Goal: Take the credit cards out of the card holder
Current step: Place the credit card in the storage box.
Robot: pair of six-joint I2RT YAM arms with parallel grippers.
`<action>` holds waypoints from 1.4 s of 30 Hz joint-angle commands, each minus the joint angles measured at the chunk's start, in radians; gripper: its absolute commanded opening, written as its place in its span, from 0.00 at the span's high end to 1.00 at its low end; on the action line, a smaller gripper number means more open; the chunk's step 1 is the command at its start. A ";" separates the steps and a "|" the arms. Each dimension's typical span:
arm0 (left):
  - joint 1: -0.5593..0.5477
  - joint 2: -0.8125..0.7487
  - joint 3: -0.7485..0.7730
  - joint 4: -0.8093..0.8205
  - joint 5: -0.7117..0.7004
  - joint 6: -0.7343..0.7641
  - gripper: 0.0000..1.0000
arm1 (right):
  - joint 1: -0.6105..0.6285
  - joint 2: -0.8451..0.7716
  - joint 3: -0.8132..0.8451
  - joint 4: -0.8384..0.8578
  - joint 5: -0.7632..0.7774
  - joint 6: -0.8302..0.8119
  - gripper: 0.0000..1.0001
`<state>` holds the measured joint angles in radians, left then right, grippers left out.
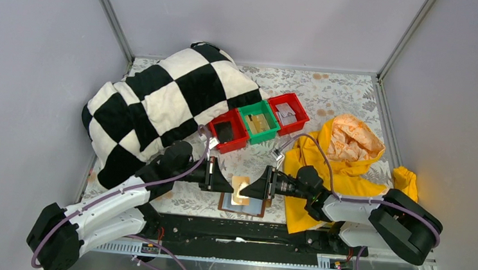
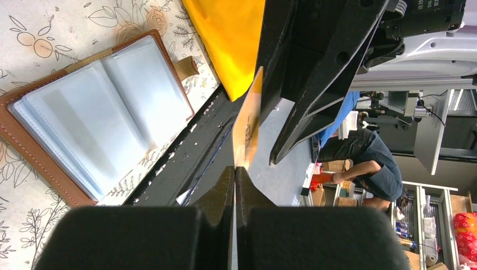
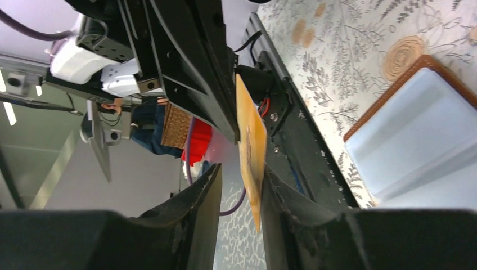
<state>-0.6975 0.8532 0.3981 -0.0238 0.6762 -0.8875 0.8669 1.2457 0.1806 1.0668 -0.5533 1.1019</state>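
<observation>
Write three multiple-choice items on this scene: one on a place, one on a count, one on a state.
1. The wallet lies: A on the table; B in a bin; C on the blanket.
2. Red bins: A one; B two; C three.
3. The card is: A flat in the wallet; B pinched by the left gripper; C in a bin.
Key: 1 A, it lies open on the floral table; 2 B, one each side of the green bin; 3 B, the left wrist view shows that gripper shut on the card's edge.
</observation>
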 commanded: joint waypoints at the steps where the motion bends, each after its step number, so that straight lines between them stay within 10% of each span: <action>1: 0.007 -0.002 0.008 0.065 0.015 -0.002 1.00 | -0.007 0.013 0.017 0.144 -0.056 0.034 0.69; 6: 0.011 0.004 0.023 0.036 -0.005 0.012 1.00 | -0.016 -0.021 0.074 -0.058 -0.028 -0.024 1.00; 11: 0.036 0.025 0.160 -0.277 -0.127 0.149 0.40 | -0.130 -0.181 0.232 -0.635 0.119 -0.299 1.00; 22: 0.073 0.016 0.294 -0.482 -0.369 0.179 0.37 | -0.319 0.245 1.038 -1.427 0.345 -0.775 1.00; 32: 0.074 -0.014 0.296 -0.484 -0.416 0.176 0.33 | -0.337 0.691 1.516 -1.640 0.459 -0.898 1.00; 42: 0.074 -0.103 0.272 -0.488 -0.418 0.181 0.29 | -0.344 0.842 1.581 -1.654 0.426 -0.921 0.82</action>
<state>-0.6285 0.7891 0.6598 -0.5385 0.2745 -0.7219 0.5308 2.0712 1.7191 -0.5674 -0.1230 0.2012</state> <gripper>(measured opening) 0.700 0.119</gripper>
